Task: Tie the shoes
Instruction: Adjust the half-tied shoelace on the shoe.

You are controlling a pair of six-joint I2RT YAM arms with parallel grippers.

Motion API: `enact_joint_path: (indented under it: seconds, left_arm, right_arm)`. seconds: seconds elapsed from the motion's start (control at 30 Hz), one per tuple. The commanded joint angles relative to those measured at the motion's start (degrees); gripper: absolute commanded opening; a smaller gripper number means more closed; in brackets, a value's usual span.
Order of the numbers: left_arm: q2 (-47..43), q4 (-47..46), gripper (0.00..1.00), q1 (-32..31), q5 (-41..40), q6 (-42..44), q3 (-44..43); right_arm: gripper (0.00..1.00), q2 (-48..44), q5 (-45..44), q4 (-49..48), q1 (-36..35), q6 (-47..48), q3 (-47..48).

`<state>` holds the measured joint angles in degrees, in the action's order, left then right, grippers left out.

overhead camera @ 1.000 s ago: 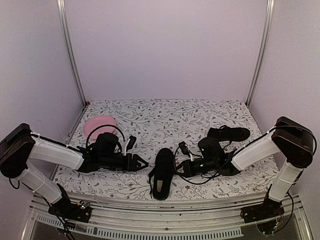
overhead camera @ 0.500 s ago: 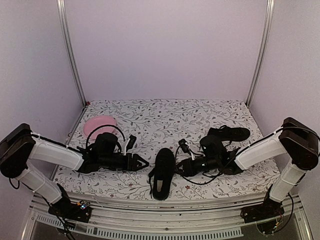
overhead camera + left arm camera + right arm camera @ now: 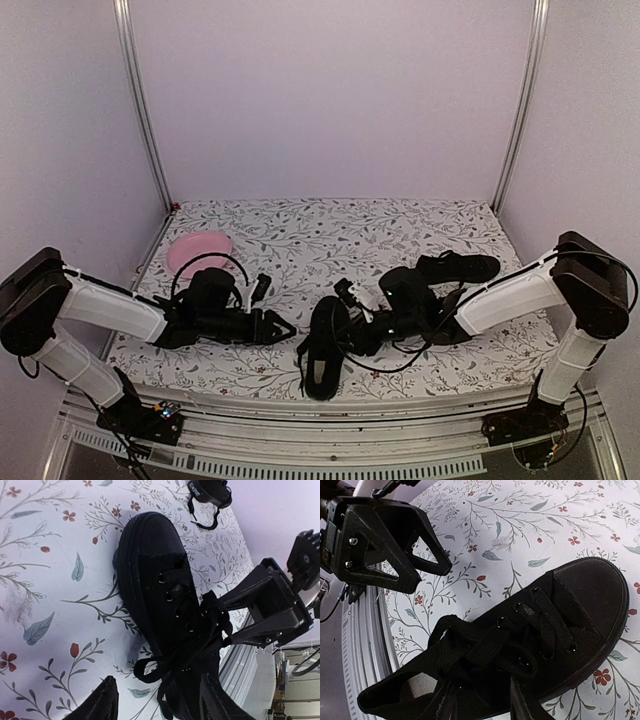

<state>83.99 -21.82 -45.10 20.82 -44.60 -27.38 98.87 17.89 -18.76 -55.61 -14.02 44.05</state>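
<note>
Near shoe [image 3: 322, 345] lies mid near edge of the tabletop [image 3: 300, 230]. Right pincer [image 3: 219, 620] is half-open astride its laces [image 3: 200, 645], gripping nothing. Left pincer [image 3: 285, 328] is open, empty. Closing may catch several strands and drag the shoe.

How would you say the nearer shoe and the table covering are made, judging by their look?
Nearer shoe: matte black canvas-like fabric, woven look, with a smoother, rubbery toe cap and sole rim. Table covering: probably printed cloth or vinyl; floral pattern, matte.
</note>
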Motion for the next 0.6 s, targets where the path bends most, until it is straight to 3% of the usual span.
enact_joint_path:
  seconds: [0.0, 0.13, 0.33, 0.57]
  left_arm:
    - [-0.98, -0.83, 0.55, 0.41, 0.34, 0.02, 0.65]
    - [-0.29, -1.53, 0.53, 0.41, 1.31, 0.15, 0.57]
    - [1.14, -1.75, 0.43, -0.61, 4.05, 2.09, 0.64]
    - [4.59, -1.73, 0.41, -5.69, 4.15, 2.13, 0.50]
  right_arm:
    - [0.37, 0.47, 0.30, -0.43, -0.20, 1.97, -0.64]
    - [0.34, 1.22, 0.13, -0.57, -0.21, 2.88, -0.66]
    - [0.30, 2.29, 0.72, -0.55, -0.26, 3.88, 0.18]
    - [0.26, 4.15, 1.89, -0.57, -0.26, 4.35, 0.85]
